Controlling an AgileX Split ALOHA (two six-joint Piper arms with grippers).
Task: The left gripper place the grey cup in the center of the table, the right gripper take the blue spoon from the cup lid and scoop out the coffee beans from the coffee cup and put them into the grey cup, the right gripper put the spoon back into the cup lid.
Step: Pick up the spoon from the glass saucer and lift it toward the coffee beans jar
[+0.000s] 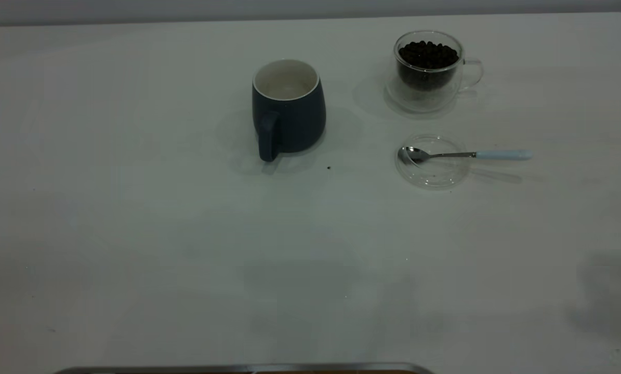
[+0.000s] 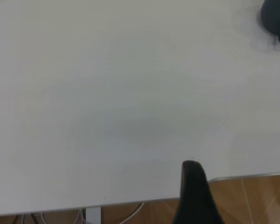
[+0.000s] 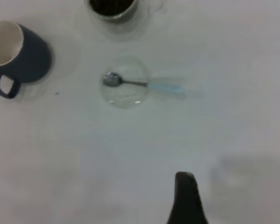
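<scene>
On my bench [image 1: 133,234]: grey cup [image 1: 288,111], coffee cup [image 1: 428,70], blue spoon [image 1: 466,154] resting in cup lid [image 1: 432,174]; I cannot tell either tool's opening.

A: The exterior view looks steeply down across the table [image 1: 133,234]; neither arm shows

B: The wrist views?

A: Both hang well above it. The right one sees the grey cup [image 3: 25,53] and blue spoon [image 3: 144,85], as the exterior does; the left catches only the cup's edge [image 2: 276,18]

Dim, even light; soft shadows beside grey cup [image 1: 288,110] on table [image 1: 133,234]; wrist views blurred.
</scene>
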